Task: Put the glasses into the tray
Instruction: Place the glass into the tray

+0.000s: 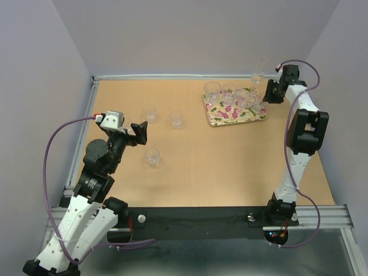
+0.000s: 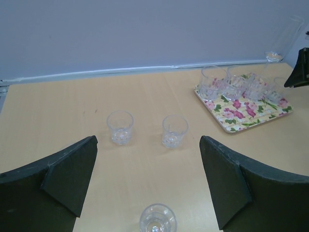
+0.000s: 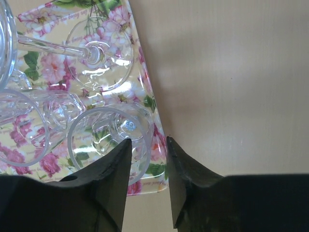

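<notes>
Four tumblers (image 1: 176, 119) wait on the table (image 1: 230, 167) left of the tray (image 1: 236, 122); right tool (image 3: 148, 142), at the tray's right edge, sits a little apart around the rim of a tumbler (image 3: 104, 135) inside the tray, so I think it is letting go; left tool (image 2: 148, 140), spread wide, should grab next.

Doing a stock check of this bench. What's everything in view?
table: one, tan, whole workspace
tray: one, cream with pink flowers, far right of table
glasses on tray: about five, clear, one stemmed
loose tumblers: four, clear, left-centre of table
tall glass: the stemmed one, clear, on tray
left gripper: one, black, open, empty, near loose tumblers
right gripper: one, black, jaws apart astride a tray tumbler's rim
</notes>
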Robot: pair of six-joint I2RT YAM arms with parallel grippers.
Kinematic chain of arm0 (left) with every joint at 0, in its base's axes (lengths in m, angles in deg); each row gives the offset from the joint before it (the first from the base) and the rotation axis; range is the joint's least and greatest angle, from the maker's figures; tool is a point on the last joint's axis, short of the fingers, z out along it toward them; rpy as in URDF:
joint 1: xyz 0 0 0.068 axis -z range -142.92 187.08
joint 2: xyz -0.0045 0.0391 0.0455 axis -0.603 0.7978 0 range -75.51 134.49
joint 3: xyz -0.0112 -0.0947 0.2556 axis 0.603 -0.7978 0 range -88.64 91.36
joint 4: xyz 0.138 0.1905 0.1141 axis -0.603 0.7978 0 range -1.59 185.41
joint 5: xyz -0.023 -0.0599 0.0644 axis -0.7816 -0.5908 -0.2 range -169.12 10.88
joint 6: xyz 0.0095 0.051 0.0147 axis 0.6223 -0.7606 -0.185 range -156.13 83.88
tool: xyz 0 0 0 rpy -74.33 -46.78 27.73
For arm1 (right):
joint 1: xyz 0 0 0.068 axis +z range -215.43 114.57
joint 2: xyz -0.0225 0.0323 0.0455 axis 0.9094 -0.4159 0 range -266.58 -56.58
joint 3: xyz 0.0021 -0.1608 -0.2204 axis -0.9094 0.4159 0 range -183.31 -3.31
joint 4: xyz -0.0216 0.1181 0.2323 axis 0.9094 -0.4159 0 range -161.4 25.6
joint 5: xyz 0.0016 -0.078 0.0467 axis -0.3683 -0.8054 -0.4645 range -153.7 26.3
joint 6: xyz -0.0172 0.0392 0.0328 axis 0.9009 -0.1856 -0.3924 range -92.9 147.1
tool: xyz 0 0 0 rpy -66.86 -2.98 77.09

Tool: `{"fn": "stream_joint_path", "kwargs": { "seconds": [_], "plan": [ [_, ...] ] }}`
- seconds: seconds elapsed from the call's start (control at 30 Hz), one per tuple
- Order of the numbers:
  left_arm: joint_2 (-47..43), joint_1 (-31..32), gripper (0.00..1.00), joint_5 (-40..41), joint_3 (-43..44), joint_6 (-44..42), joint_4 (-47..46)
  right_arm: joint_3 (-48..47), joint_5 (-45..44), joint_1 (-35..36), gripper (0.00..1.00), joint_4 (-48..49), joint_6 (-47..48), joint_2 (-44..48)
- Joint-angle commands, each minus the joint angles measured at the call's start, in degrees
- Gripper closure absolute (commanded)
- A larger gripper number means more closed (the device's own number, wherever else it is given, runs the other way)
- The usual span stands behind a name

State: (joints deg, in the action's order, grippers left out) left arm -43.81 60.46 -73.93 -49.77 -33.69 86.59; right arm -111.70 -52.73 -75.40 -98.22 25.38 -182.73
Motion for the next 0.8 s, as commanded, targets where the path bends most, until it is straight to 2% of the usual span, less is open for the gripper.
{"fn": "stream_joint_path", "kwargs": {
  "seconds": [0.0,0.13,0.17,0.2,0.3,0.5,0.77],
  "plan": [
    [-0.41,-0.44,0.01,0.61,-0.46,-0.06,-1.6,-3.57,0.46,0.66,0.56,0.87,1.27,0.64],
    [-0.33,-0.44,0.01,0.61,-0.46,0.02,-1.69,-2.78,0.82,0.66,0.42,0.78,3.82,3.18],
    [-0.33,-0.44,0.01,0.61,-0.38,0.02,-1.69,-2.43,0.99,0.66,0.37,0.86,4.52,3.88],
    [-0.33,-0.44,0.01,0.61,-0.46,-0.06,-1.69,-1.39,0.82,0.66,0.27,0.86,5.49,5.54],
    [-0.68,-0.44,0.01,0.78,-0.46,-0.15,-1.69,2.03,2.48,0.66,0.18,0.87,8.56,9.41],
    [-0.42,-0.44,0.01,0.61,-0.46,0.02,-1.69,10.56,8.98,0.57,0.16,1.04,15.67,18.29],
    [-0.41,-0.44,0.01,0.96,-0.55,-0.15,-1.69,26.63,18.55,0.57,0.16,1.13,22.28,33.04]
  ]
}}
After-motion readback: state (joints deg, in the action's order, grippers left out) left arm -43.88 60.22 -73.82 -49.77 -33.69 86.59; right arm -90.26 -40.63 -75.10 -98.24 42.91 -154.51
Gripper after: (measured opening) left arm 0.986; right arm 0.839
